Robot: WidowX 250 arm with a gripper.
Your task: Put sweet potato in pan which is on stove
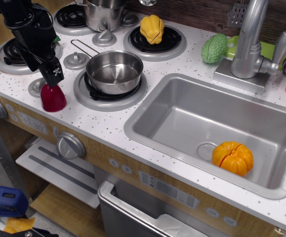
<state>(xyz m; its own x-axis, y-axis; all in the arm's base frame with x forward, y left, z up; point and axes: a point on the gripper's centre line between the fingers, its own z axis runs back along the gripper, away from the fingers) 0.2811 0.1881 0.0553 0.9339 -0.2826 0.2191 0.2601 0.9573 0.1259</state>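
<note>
I see the red sweet potato (53, 98) standing on the stove (44, 116) near its front edge, at about nine o'clock from the pan (114, 71). My gripper (54, 75) sits directly above it, at twelve o'clock, fingertips touching or nearly touching its top; I cannot tell whether it grips. The pan rests empty on the front burner. An orange pumpkin (232, 158) lies in the sink (182, 111), at four o'clock from the pan.

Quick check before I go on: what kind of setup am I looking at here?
Most likely a child's toy kitchen rather than a real one: a white speckled stove with grey coil burners and silver knobs, a small steel sink holding an orange plastic pumpkin, and a shiny steel pan on the front burner.
</note>
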